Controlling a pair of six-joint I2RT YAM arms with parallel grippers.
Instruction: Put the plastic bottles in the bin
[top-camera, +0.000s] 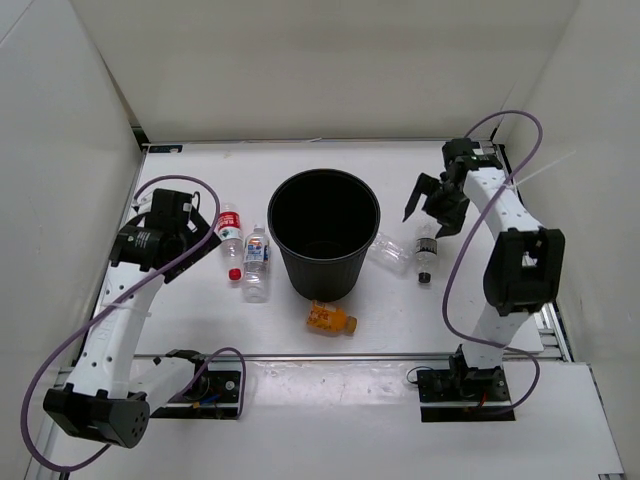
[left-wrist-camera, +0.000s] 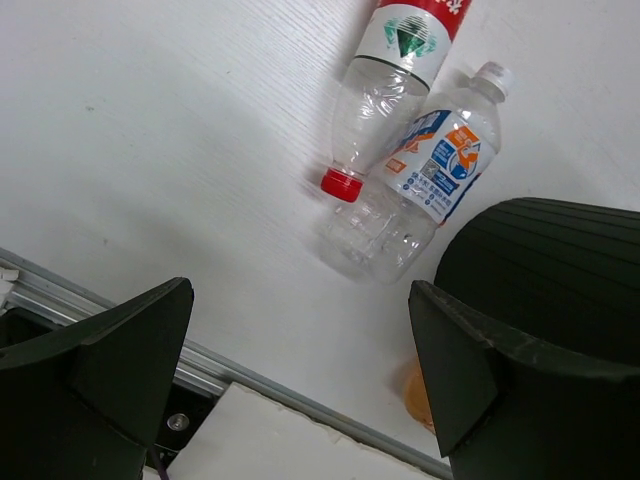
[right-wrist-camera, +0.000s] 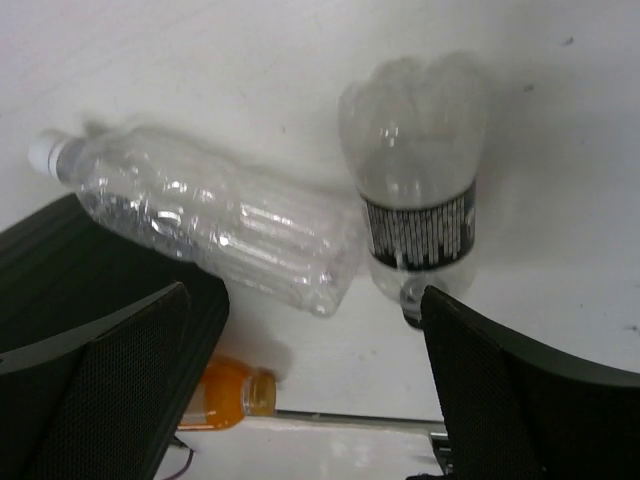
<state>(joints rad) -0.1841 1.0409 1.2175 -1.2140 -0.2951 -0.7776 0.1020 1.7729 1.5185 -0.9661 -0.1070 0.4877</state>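
Observation:
The black bin (top-camera: 322, 277) stands upright mid-table. Left of it lie the red-label bottle (top-camera: 231, 232) and the blue-white-label bottle (top-camera: 257, 258); both show in the left wrist view, red (left-wrist-camera: 385, 90) and blue-white (left-wrist-camera: 425, 180). Right of the bin lie the plain clear bottle (top-camera: 388, 252) and the black-cap bottle (top-camera: 426, 255); the right wrist view shows the plain one (right-wrist-camera: 210, 215) and the black-cap one (right-wrist-camera: 415, 190). The orange bottle (top-camera: 330, 320) lies in front of the bin. My left gripper (top-camera: 198, 228) is open and empty, left of the red-label bottle. My right gripper (top-camera: 432, 203) is open and empty, above the black-cap bottle.
White walls enclose the table on the left, back and right. A metal rail (top-camera: 350, 355) runs along the near edge. The bin's wall shows at the right in the left wrist view (left-wrist-camera: 550, 250) and at the left in the right wrist view (right-wrist-camera: 60, 260).

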